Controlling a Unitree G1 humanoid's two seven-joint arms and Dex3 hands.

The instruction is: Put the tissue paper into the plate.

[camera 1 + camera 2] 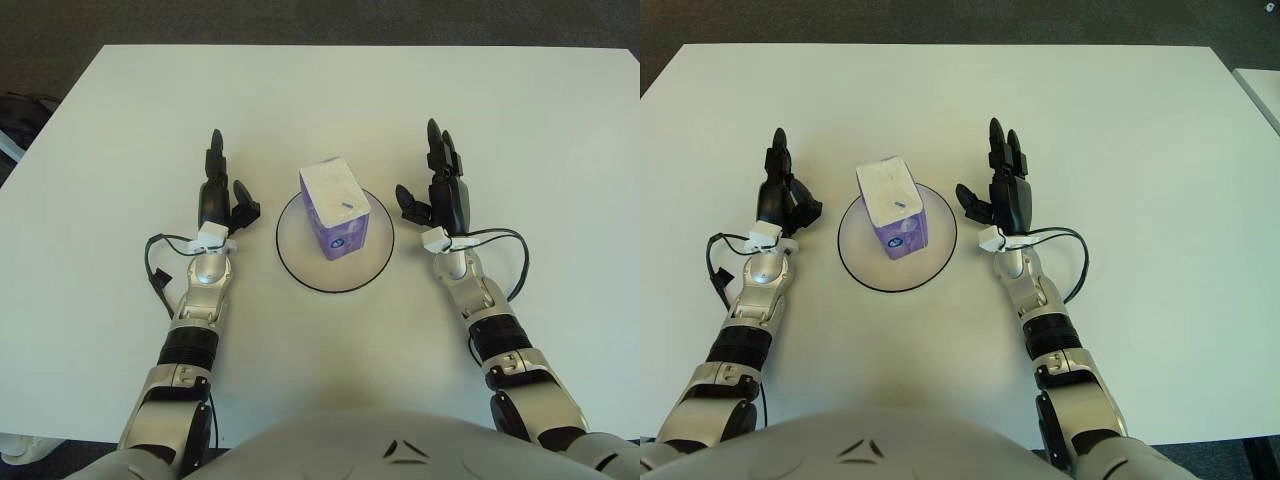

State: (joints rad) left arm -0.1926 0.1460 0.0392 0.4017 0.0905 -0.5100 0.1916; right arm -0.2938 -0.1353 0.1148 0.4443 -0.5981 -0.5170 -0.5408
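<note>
A purple and white tissue pack (334, 208) stands on a round white plate with a dark rim (300, 262) at the middle of the white table. My left hand (218, 190) shows to the left of the plate with its fingers stretched out and holds nothing. My right hand (440, 182) shows to the right of the plate, also with its fingers stretched out and empty. Neither hand touches the pack or the plate.
The white table (330, 100) stretches far behind the plate. Black cables loop beside both wrists (155, 270) (515, 255). A dark object (20, 115) shows past the table's left edge.
</note>
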